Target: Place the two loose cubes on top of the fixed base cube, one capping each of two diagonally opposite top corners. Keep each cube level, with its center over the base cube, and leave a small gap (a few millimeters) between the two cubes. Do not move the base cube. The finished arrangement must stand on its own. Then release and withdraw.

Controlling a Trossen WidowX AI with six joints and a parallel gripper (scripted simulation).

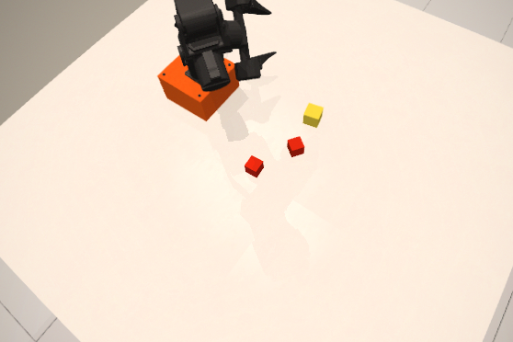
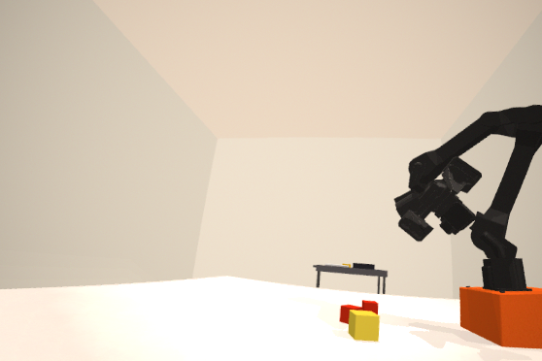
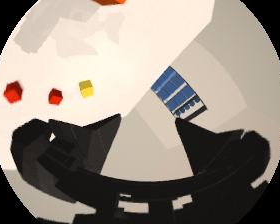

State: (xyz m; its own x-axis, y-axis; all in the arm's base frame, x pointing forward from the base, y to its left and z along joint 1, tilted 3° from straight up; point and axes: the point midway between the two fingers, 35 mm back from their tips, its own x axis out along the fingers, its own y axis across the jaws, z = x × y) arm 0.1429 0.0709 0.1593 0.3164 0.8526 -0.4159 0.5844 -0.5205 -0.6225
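The arm (image 2: pixel 517 160) is standing folded above its orange mount (image 1: pixel 197 89), and the gripper (image 1: pixel 256 33) is hanging high over the white table (image 1: pixel 397 207) with its two fingers spread wide apart; nothing is sitting between them. In the top view one dark, pointed finger (image 1: pixel 259 62) is showing just beside the right edge of the mount, and the other one is reaching up to the upper edge of the picture. The three cubes are all lying on the table, well apart from the gripper. The yellow cube (image 1: pixel 313 114) is lying the farthest to the right in the top view. The first red cube (image 1: pixel 296 146) is resting near it, lower and a little to the left, and the second red cube (image 1: pixel 254 165) is resting further down and to the left again, so the three are making a slanted row without touching each other. In the exterior view the yellow cube (image 2: pixel 363 325) is standing in front, and it is partly covering the two red cubes behind it. In the wrist view the same three are appearing as small shapes in a line on the left, with the yellow cube (image 3: pixel 86 88) at the right end of the line. A small dark table (image 2: pixel 350 273) is standing far in the background of the room.
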